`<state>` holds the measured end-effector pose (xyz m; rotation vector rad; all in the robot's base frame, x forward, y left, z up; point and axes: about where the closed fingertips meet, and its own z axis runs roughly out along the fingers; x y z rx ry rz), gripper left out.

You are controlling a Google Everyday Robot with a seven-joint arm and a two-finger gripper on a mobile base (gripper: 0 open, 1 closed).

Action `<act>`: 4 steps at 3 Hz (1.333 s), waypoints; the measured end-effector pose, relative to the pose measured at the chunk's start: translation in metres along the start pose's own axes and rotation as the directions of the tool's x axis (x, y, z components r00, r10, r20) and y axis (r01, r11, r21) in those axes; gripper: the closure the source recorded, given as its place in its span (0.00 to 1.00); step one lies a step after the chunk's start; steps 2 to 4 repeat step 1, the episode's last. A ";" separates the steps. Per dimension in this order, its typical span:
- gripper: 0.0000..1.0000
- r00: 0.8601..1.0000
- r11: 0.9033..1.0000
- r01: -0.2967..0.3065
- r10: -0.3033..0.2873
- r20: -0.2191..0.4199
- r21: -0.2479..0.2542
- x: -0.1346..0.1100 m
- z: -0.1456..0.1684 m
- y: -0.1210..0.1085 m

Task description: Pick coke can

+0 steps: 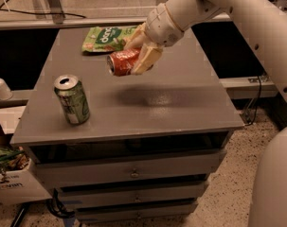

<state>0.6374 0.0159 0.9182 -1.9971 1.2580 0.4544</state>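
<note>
The gripper [133, 59] pinches the coke can [120, 62] sideways between its jaws, above the tabletop [181, 98]; the can's white lettering is unreadable. A green snack bag [105, 38] lies just behind the jaws.

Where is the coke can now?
In the camera view, the coke can lies sideways in the gripper, held above the cabinet top, in front of the green snack bag, image-right of the green-and-silver can.

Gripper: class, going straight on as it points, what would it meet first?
The gripper, shut on the coke can, points down and leftward in the picture. Likely the table top first, short of the green can; depth is unclear.
</note>
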 end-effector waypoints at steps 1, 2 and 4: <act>1.00 1.000 1.000 0.000 0.000 0.000 0.000 0.000 0.000 0.000; 1.00 1.000 1.000 0.000 0.000 0.000 0.000 0.000 0.000 0.000; 1.00 1.000 1.000 0.000 0.000 0.000 0.000 0.000 0.000 0.000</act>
